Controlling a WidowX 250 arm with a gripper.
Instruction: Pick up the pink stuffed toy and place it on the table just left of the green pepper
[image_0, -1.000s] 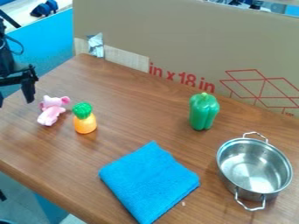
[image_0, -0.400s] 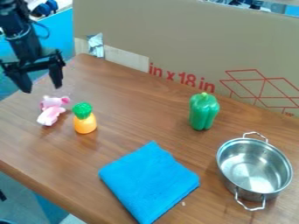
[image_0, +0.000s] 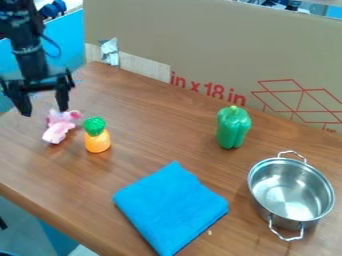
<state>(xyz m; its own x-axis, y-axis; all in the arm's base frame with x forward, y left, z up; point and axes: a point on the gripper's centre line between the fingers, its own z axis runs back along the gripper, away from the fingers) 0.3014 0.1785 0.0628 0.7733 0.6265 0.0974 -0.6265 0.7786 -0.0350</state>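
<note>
The gripper (image_0: 45, 112) is held wide, its two fingers well spread and pointed down at the left of the view, above the far left part of the worktop (image_0: 147, 125). The pink toy (image_0: 59, 129) is seen lying on the wood near the left edge, below the gripper and slightly toward the middle of the view, with its head closest to one fingertip. Whether the toy is touched by that finger cannot be told; a little of its head is covered by the tip, and its face cannot be made out. Just beside it the toy pineapple (image_0: 97, 142) is stood upright. A blue cloth (image_0: 170, 207) is laid out nearer the camera, its lowest corner met by the bottom edge of the view. The upper part of the arm (image_0: 25, 47) is cut off at the top left, and its joints are blurred.
</note>
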